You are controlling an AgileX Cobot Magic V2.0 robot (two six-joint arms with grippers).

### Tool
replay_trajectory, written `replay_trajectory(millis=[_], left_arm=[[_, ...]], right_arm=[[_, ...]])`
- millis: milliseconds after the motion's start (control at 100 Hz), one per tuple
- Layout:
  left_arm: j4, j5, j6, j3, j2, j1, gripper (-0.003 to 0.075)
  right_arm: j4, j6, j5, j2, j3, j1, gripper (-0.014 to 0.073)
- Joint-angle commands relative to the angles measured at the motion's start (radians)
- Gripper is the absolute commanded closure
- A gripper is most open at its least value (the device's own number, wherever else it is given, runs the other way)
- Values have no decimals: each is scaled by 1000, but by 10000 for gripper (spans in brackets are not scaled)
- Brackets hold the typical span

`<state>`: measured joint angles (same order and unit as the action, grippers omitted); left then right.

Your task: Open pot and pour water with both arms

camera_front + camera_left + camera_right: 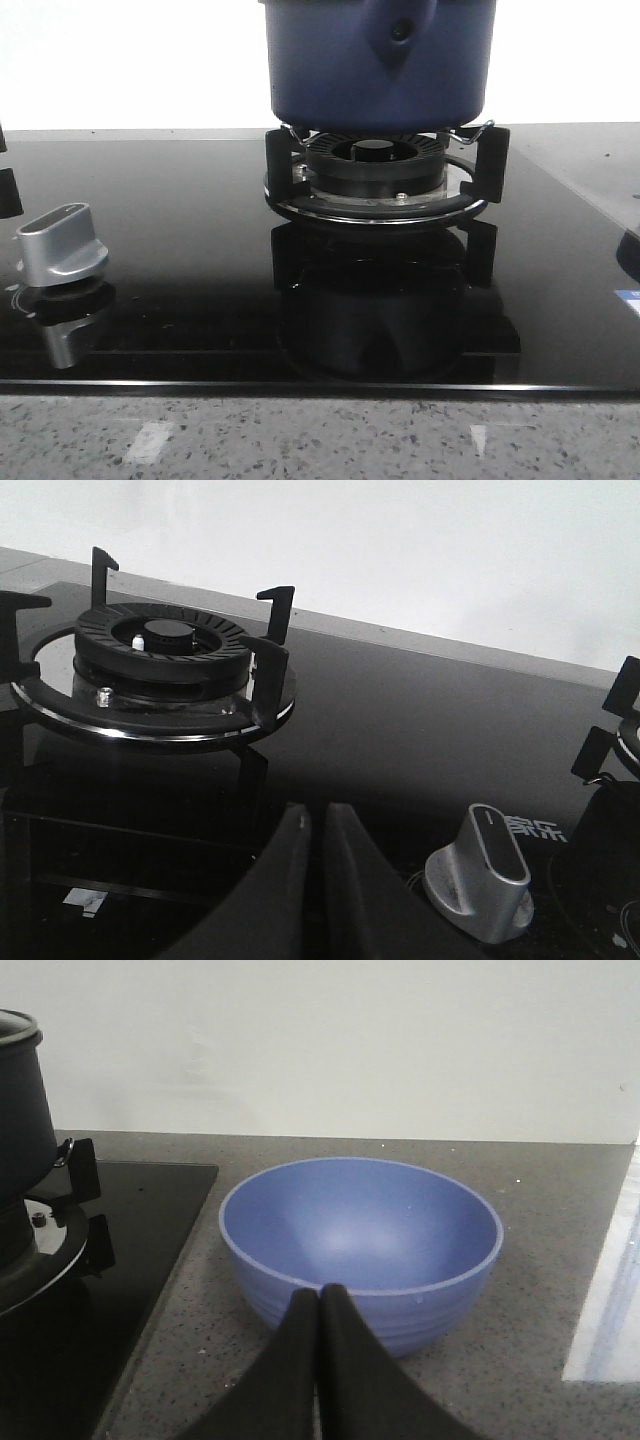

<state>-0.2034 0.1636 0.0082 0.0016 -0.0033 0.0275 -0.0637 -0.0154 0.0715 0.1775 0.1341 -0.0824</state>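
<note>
The dark blue pot stands on a black burner grate at the back of the black glass hob; its top is cut off by the frame edge. The pot's side also shows in the right wrist view. My left gripper is shut and empty, low over the hob between an empty burner and a silver knob. My right gripper is shut and empty, just in front of a blue bowl on the grey counter. Neither gripper shows in the front view.
The silver knob sits at the hob's left. The hob's front edge meets a speckled counter. Grate prongs of another burner show at the edge of the left wrist view. A white wall is behind.
</note>
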Motion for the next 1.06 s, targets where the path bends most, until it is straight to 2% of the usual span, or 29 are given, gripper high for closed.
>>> replay_trajectory(millis=[0, 170, 220, 490, 1050], left_arm=[[-3, -72, -8, 31, -29, 9, 741], [-3, -72, -8, 31, -29, 9, 741], [-3, -72, -8, 31, -29, 9, 741], [-3, -73, -8, 31, -27, 9, 741], [-3, -73, -8, 31, -27, 9, 741]], right_arm=[[22, -8, -137, -42, -47, 3, 661], [36, -63, -149, -174, -174, 3, 661], [34, -67, -72, -213, -172, 3, 661], [-10, -67, 15, -208, -172, 3, 661], [-10, -67, 10, -208, -172, 3, 661]])
